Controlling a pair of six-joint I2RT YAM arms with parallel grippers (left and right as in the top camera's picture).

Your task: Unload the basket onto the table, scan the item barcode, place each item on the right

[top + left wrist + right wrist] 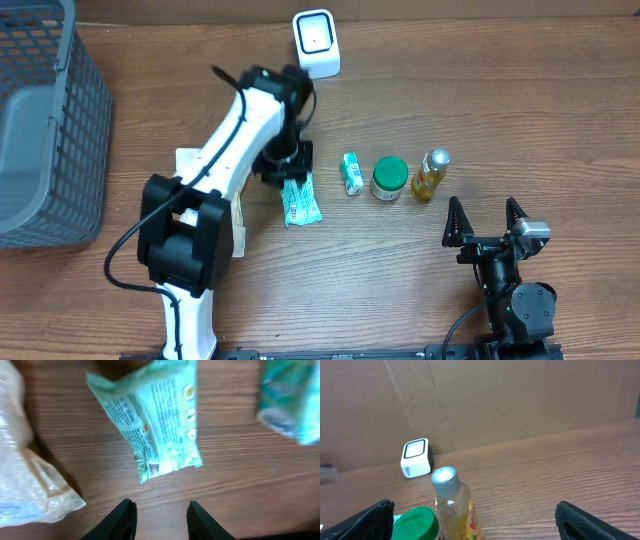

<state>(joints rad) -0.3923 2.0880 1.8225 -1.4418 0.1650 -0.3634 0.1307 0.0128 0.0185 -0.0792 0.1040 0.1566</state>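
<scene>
We see packet (160, 420) flat on tabletop (560, 120), well apart from scanner (316, 42). Left jaws parted, empty, just short of packet; right jaws spread wide, empty. We judge pickup and scan both left.

The left arm (225, 140) is built of white, rounded links joined by blocky black housings. A thin black cable (108, 268) is looped out from its side, and a second is run along the white shell. The left gripper (160, 519) is ended in two glossy black fingers (124, 521) with rounded tips. The right arm (512, 295) is finished wholly in black, with a round joint cap and a small grey block (530, 230) beside the wrist. The right gripper (482, 212) is fitted with black, tapered fingertips (367, 520)
</scene>
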